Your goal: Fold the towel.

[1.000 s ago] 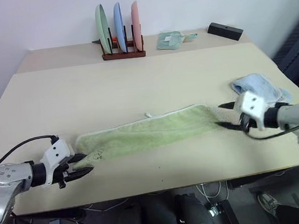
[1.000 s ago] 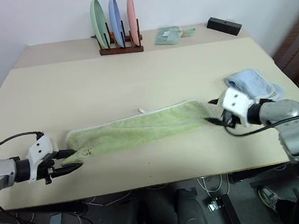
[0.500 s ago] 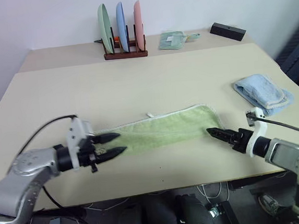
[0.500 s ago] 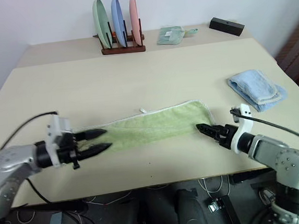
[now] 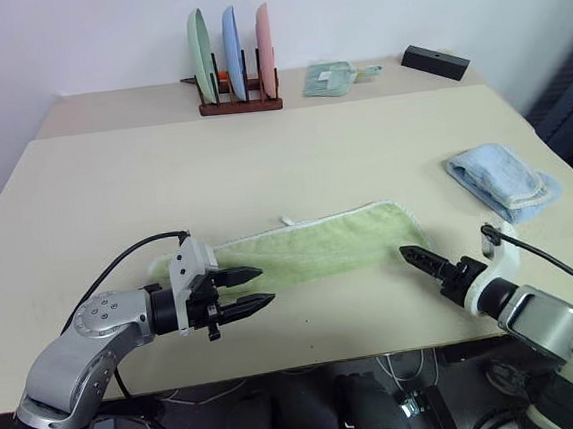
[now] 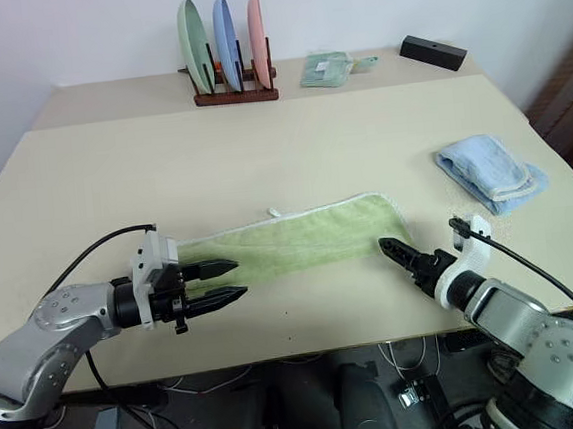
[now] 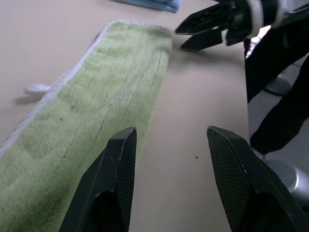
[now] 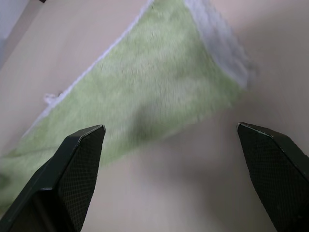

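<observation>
Near the front edge of the beige table (image 5: 262, 166) the light green towel (image 5: 324, 246) lies flat as a long folded strip with white edging and a small loop on its far side. At its left end the left gripper (image 5: 255, 288) hovers with its jaws apart, holding nothing. Just off the strip's right end the right gripper (image 5: 418, 257) points toward it, jaws spread wide and empty. Farther right sits a folded pale blue cloth (image 5: 502, 180).

Towel (image 5: 319, 247) on table (image 5: 261, 156), between left gripper (image 5: 256, 287) and right gripper (image 5: 414, 256)
</observation>
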Controlling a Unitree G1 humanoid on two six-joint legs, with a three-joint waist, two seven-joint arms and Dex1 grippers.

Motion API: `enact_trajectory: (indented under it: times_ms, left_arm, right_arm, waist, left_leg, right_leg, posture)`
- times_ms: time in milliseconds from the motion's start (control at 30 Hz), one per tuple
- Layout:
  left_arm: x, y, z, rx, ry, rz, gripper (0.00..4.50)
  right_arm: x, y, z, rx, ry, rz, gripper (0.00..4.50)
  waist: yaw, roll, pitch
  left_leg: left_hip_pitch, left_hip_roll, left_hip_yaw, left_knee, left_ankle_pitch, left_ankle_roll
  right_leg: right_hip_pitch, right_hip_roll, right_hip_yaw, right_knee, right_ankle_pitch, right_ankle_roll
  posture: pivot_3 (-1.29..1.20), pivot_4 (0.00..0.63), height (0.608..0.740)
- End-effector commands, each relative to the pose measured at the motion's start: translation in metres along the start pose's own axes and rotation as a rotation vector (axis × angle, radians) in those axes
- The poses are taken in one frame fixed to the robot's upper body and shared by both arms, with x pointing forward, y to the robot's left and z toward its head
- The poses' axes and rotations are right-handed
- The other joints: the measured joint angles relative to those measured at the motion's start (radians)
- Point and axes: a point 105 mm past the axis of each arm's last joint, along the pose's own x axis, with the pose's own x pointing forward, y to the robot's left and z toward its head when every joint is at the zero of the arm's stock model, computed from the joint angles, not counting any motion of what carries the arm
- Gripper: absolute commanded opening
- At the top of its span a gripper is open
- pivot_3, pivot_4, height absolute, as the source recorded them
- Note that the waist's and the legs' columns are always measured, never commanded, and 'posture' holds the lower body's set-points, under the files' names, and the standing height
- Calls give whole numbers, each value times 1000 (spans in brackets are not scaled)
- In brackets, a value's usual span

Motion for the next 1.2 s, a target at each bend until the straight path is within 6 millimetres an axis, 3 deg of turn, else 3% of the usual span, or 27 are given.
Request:
enact_trajectory:
  times_ms: [33,300,333,400,633,733,967,1067,1133,1200]
  left_arm:
    - [1,-1,2,32,-8,-8,2353]
    - [8,1,6,56,-28,-5,2353]
    - [8,2,6,58,-31,1,2353]
    - [8,2,7,59,-33,8,2353]
    - [6,6,6,61,-41,55,2353]
    - [5,9,6,59,-48,79,2353]
    - [-3,20,0,53,-40,143,2353]
    - [-1,24,1,62,-44,145,2353]
    - [0,26,1,68,-44,144,2353]
    - [1,27,2,73,-44,144,2353]
  right_arm:
    - [2,1,-4,38,-10,-16,4465]
    - [40,-9,14,109,-75,-142,4465]
    - [43,-12,18,120,-89,-159,4228]
    - [46,-16,23,135,-104,-173,3631]
    - [53,-10,41,115,-152,-133,87]
    - [52,-10,49,104,-188,-133,35]
    - [19,-15,114,-228,-345,-185,35]
    - [8,-6,143,-415,-378,-179,35]
    - [10,6,142,-568,-339,-145,35]
    - [17,27,127,-845,-254,-82,35]
  waist:
    - [-1,0,0]
    - [-7,-4,-2]
    - [-6,-4,-3]
    - [-4,-5,-3]
    - [-4,-4,-3]
    - [-3,-4,-2]
    - [-1,0,0]
    - [-1,0,0]
    - [-2,0,0]
    - [-3,0,0]
  left_leg:
    - [0,0,0,0,0,0]
    - [1,0,0,0,0,0]
    - [1,0,1,0,0,0]
    - [1,0,1,0,0,0]
    - [0,0,1,0,0,0]
    - [0,0,1,0,0,0]
    - [-1,-2,1,0,-1,2]
    - [-1,-2,2,0,-1,2]
    - [-1,-2,2,0,-1,2]
    - [-1,-1,1,0,-1,2]
  right_leg:
    - [0,0,0,0,0,0]
    - [0,2,0,0,0,0]
    - [0,2,0,0,0,0]
    - [0,2,0,0,0,0]
    - [0,1,1,-1,0,0]
    - [0,1,1,-1,0,0]
    - [-1,-1,1,-1,-1,2]
    - [-1,-1,1,-1,-2,2]
    - [-1,0,1,-2,-2,2]
    - [-1,1,1,-2,-2,3]
  posture:
    - [0,150,740]
    - [0,150,740]
    - [0,150,740]
    - [0,150,740]
    - [0,150,740]
    - [0,150,740]
    - [0,150,740]
    - [0,150,740]
    - [0,150,740]
    - [0,150,740]
